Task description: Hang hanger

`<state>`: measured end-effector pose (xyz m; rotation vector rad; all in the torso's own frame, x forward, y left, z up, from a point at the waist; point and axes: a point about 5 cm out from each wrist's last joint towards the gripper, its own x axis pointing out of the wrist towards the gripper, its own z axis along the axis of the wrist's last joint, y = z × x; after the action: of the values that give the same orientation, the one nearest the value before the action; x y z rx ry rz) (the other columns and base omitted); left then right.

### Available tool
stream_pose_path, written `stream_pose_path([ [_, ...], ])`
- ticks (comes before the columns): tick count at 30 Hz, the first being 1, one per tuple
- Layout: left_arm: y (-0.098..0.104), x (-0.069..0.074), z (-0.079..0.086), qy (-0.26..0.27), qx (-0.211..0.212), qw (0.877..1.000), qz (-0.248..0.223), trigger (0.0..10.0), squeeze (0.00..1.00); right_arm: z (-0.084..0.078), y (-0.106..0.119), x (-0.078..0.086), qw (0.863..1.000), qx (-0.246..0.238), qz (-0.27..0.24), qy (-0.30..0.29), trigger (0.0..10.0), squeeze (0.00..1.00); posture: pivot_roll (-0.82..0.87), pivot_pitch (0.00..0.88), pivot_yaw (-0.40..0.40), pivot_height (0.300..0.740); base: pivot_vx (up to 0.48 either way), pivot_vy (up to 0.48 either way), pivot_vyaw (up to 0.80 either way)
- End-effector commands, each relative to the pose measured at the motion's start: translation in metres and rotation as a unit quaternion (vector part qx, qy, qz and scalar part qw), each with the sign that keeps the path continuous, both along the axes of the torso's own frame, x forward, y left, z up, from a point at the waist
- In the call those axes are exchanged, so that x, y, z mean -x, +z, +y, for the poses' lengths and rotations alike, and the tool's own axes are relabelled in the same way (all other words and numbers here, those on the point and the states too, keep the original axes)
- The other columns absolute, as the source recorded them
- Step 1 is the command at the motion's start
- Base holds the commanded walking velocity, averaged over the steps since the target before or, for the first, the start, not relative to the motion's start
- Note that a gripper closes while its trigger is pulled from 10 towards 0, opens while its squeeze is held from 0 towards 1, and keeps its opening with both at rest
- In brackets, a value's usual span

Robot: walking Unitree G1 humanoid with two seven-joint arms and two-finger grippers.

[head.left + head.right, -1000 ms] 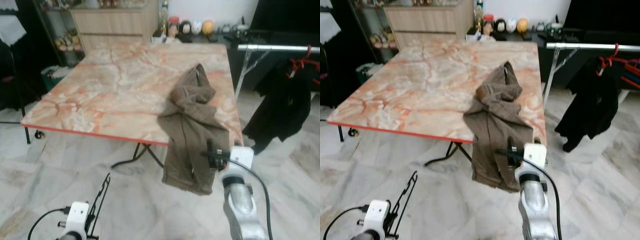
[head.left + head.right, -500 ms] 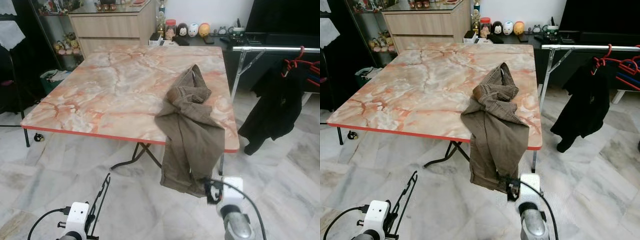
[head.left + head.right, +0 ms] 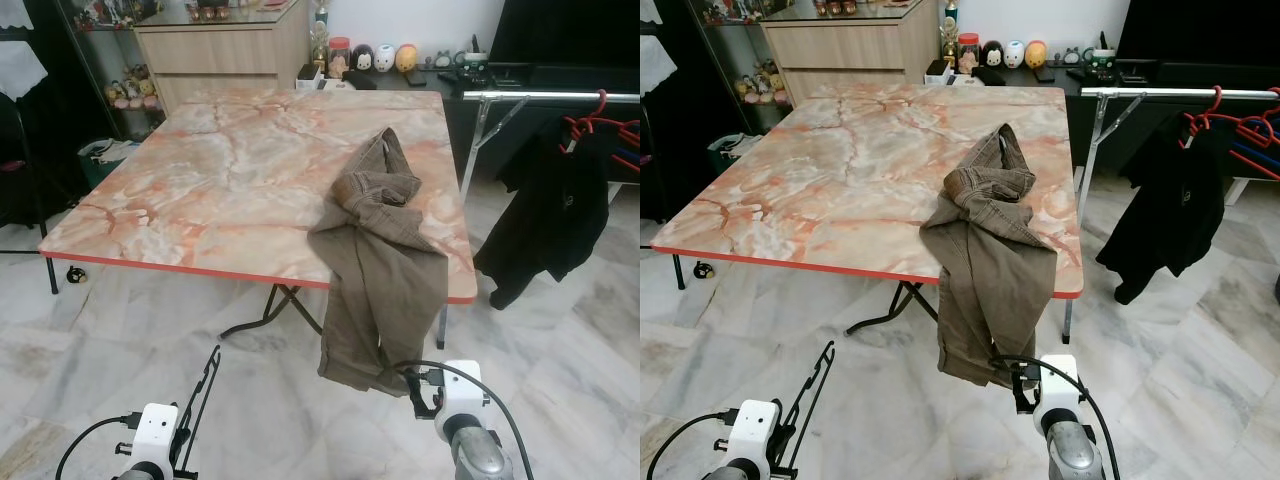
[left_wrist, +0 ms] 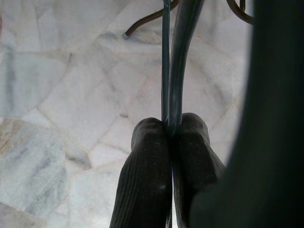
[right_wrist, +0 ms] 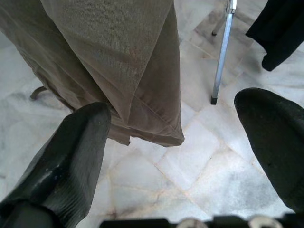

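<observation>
Marble-tile floor (image 3: 90, 340), marble-top table (image 3: 220, 170) ahead. Brown trousers (image 3: 385, 260) draped over table's near right edge. Left gripper (image 4: 167, 133) clamped on black hanger (image 3: 200, 400), low at left. Right gripper (image 5: 175, 137) spread, empty, just below trouser hem. Clothes rail (image 3: 550, 96) far right, well apart from hanger; right arm nearer.

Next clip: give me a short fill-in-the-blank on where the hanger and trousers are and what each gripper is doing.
1. The left gripper is shut on a thin black ____.
2. The brown trousers lie on the marble table and hang over its ____ edge.
3. The right gripper has its fingers ____, just below the trouser hem.
4. A black garment hangs from the ____ rail.

Missing words: hanger; front; open; metal
</observation>
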<state>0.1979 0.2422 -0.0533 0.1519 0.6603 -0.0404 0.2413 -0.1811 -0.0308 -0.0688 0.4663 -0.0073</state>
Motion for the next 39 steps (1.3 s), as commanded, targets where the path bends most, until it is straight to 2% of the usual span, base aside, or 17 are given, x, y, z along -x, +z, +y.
stream_pose_path([
  [1, -0.002, 0.002, 0.000, -0.001, 0.002, 1.000, 0.011, 10.0, 0.00, 0.001, -0.001, -0.001, 1.000, -0.001, 0.000, -0.003, 10.0, 0.00, 0.09, 0.013, 0.062, 0.740, 0.000, 0.000, 0.00],
  [9, -0.001, 0.001, 0.001, 0.003, -0.001, 1.000, 0.011, 10.0, 0.00, 0.004, 0.000, -0.004, 1.000, -0.007, -0.003, 0.001, 10.0, 0.00, 0.09, 0.015, 0.062, 0.740, 0.000, 0.000, 0.00],
  [24, 0.000, 0.000, 0.001, 0.001, -0.004, 1.000, 0.008, 10.0, 0.00, 0.011, -0.001, -0.003, 1.000, -0.016, -0.005, 0.014, 10.0, 0.00, 0.09, 0.016, 0.060, 0.740, 0.283, 0.000, 0.00],
  [39, 0.000, 0.000, 0.001, 0.000, -0.004, 1.000, 0.007, 10.0, 0.00, 0.023, -0.005, 0.004, 0.999, -0.030, -0.009, 0.034, 10.0, 0.00, 0.09, 0.019, 0.058, 0.740, 0.000, 0.000, 0.00],
])
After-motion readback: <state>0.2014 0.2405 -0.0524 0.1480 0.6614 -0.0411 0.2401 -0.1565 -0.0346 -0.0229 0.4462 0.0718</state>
